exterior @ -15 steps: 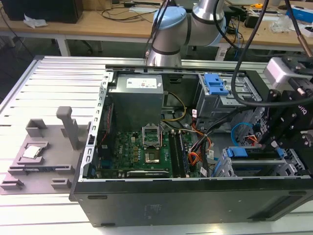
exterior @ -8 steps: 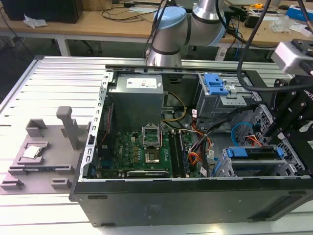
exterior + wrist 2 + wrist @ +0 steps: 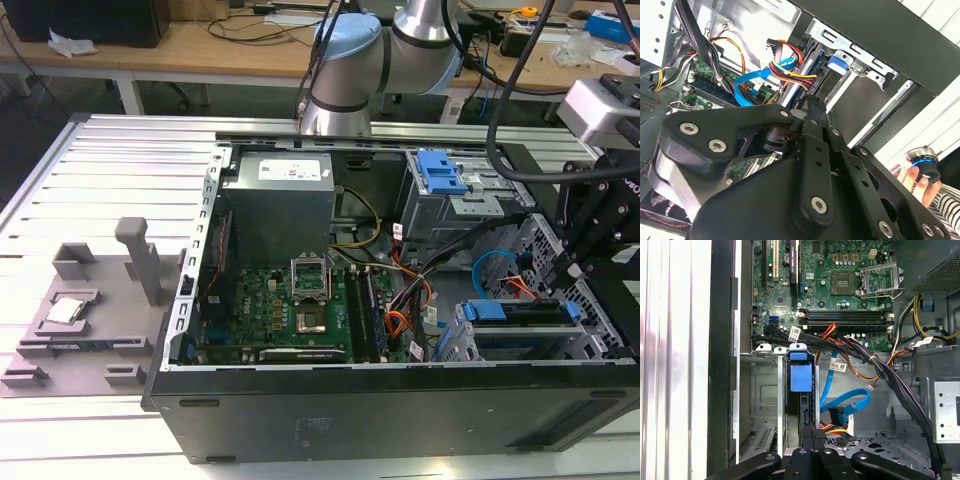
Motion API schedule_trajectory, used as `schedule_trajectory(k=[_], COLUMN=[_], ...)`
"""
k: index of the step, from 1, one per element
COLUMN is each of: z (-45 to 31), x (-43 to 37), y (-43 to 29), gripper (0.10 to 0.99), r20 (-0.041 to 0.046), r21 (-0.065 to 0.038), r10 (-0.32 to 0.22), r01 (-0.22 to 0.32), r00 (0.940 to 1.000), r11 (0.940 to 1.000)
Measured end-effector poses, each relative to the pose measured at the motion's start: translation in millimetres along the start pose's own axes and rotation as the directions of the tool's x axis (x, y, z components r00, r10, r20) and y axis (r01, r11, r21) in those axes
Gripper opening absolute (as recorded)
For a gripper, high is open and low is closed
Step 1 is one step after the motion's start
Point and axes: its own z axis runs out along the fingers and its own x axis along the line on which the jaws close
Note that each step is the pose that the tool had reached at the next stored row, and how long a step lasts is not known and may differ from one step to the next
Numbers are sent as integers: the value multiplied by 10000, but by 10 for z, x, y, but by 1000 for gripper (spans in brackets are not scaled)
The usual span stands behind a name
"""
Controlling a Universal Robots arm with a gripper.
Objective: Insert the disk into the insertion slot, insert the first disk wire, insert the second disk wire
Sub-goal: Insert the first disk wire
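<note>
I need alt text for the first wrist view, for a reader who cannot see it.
The gripper hangs close to the disk, which sits in the insertion slot of an open computer case. A blue cable curls beside it.

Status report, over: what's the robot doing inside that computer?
Gripper close by the disk. Disk seated in insertion slot. Blue cable loops alongside.

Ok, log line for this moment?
disk: in insertion slot | gripper: shut, by disk's rear edge | blue wire: connection unclear

Cluttered wooden desks (image 3: 200, 45) stand behind the ribbed aluminium table (image 3: 110, 160).
</note>
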Motion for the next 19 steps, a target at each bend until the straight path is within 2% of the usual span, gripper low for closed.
schedule_trajectory(k=[7,11,13,19], z=[-6,-48,-102,-106], x=[0,0,0,0], y=[0,4,8,8], gripper=[106,106,106,106], r20=[-1,-1,1,1], r21=[0,0,0,0], r10=[0,0,0,0], r01=[0,0,0,0], r00=[10000,10000,10000,10000], r11=[10000,10000,10000,10000])
